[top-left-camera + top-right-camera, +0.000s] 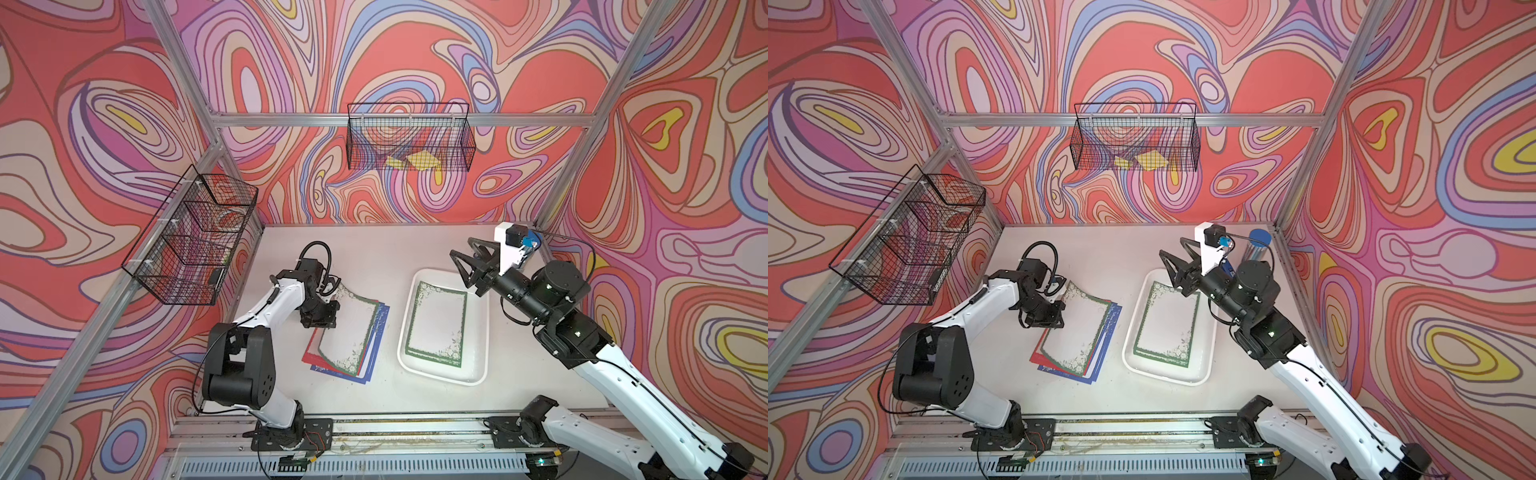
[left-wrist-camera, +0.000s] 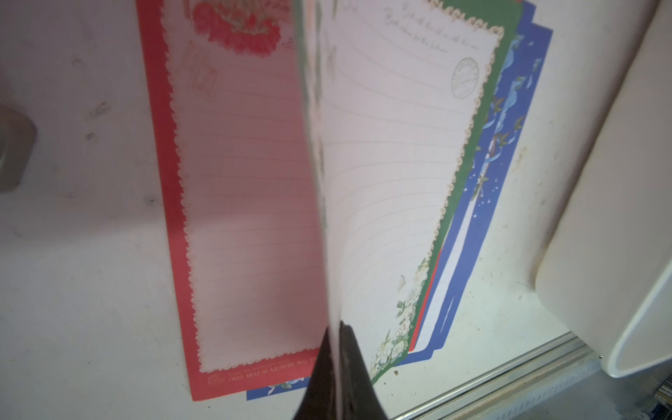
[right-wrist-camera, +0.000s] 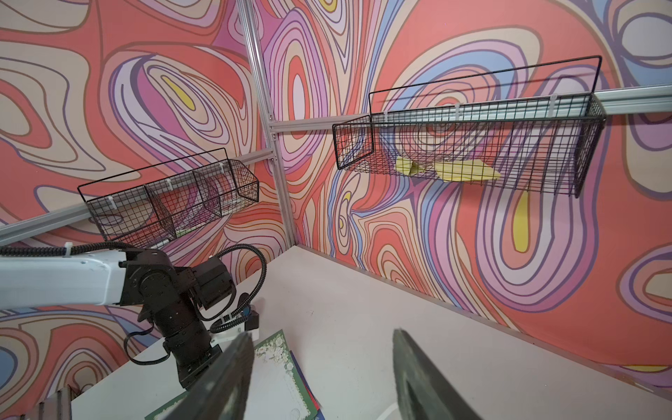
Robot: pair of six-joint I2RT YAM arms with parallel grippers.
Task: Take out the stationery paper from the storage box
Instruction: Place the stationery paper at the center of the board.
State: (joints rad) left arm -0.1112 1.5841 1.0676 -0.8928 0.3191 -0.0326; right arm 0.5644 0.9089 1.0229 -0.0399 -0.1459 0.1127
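The white storage box (image 1: 478, 357) (image 1: 1205, 349) sits right of centre with green-bordered stationery paper sheets (image 1: 436, 328) (image 1: 1167, 328) flat inside. Left of it, a fanned pile of stationery paper (image 1: 353, 336) (image 1: 1077, 332) lies on the table. My left gripper (image 1: 323, 321) (image 1: 1047, 319) (image 2: 336, 363) is shut on the edge of the pile's top green-bordered sheet (image 2: 392, 163), which curls up off a red-bordered sheet (image 2: 247, 182) and blue-bordered sheets (image 2: 509, 145). My right gripper (image 1: 461, 246) (image 1: 1171, 246) (image 3: 323, 334) hovers open over the box's far end, holding nothing.
A black wire basket (image 1: 409, 139) on the back wall holds yellow paper pieces (image 1: 415, 160). A second wire basket (image 1: 195, 241) hangs on the left wall. A blue-capped tube (image 1: 1260, 239) stands in the back right corner. A metal rail (image 1: 374, 428) runs along the table's front.
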